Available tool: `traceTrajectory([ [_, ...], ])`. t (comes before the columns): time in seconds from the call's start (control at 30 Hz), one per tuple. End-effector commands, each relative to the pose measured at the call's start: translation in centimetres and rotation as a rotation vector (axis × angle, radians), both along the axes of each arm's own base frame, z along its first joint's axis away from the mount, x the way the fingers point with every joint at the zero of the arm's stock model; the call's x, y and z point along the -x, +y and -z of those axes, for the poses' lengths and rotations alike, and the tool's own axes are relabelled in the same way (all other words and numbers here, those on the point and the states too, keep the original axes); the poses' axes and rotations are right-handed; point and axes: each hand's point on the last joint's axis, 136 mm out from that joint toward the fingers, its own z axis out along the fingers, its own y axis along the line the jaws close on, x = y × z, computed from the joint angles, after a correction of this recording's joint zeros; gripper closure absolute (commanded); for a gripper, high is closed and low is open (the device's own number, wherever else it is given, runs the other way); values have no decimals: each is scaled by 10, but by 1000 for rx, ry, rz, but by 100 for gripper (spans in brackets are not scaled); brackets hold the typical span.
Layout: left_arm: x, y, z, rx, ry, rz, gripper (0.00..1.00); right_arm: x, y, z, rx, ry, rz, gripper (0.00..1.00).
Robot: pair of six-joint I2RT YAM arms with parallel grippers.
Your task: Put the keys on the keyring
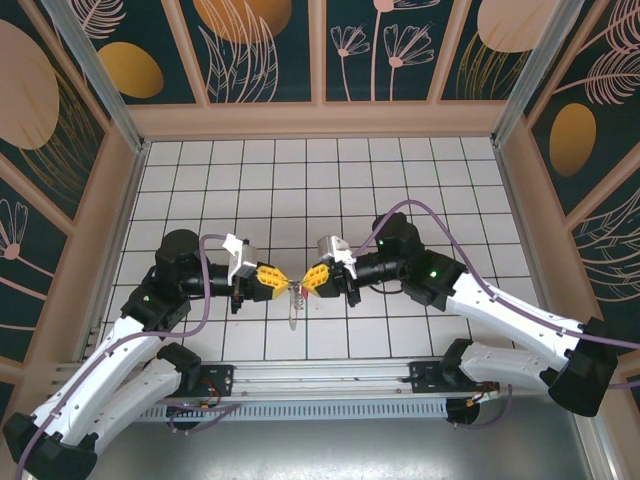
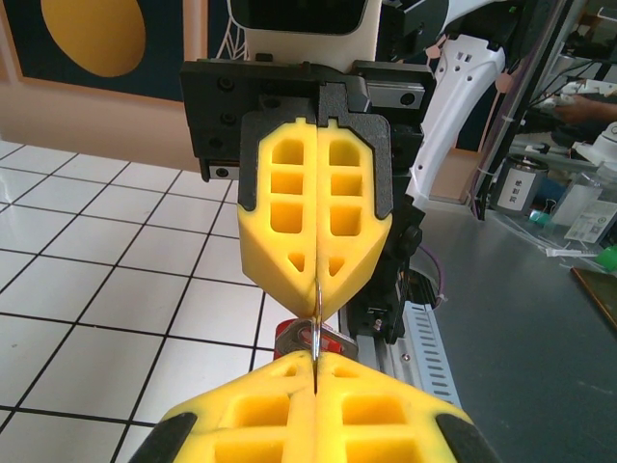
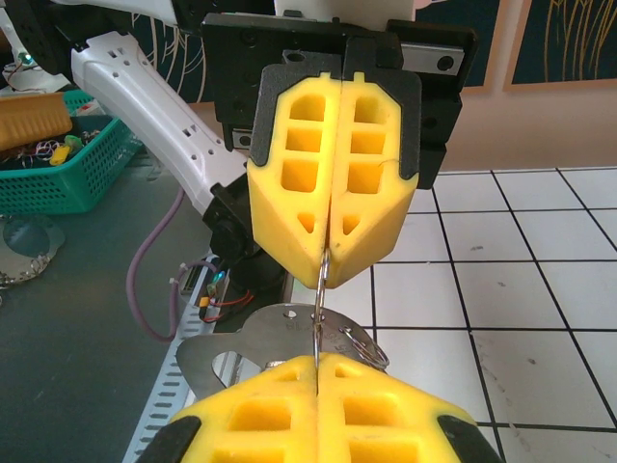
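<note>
— Two grippers, left gripper (image 1: pixel 272 282) and right gripper (image 1: pixel 316 278): how do we list them?
— Both clenched on the keyring (image 1: pixel 298 290), above the table (image 1: pixel 400 200); key (image 1: pixel 293 312) dangling. We judge it light, stiff, slippery: pinch the wire.

Bright, even light falls from overhead. The white tiled floor (image 1: pixel 400 190) shines with mild glare, and shadows under the arms are soft. Walls splay at the frame edges. Up close, the nearest foreground softens and the keyring (image 3: pixel 322 280) glints.
</note>
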Motion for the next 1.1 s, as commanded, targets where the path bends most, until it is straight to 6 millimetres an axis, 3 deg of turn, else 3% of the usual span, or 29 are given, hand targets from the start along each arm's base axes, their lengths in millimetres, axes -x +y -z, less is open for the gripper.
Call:
traceTrajectory([
  [0.0, 1, -2, -9, 27, -49, 14, 100, 5, 3, -3, -18, -14, -37, 100],
  [0.57, 1, -1, -8, 28, -50, 9, 100, 6, 7, -8, -29, -24, -51, 100],
  [1.07, -1, -1, -7, 22, -52, -4, 100, -9, 10, -14, -45, -25, 36, 100],
])
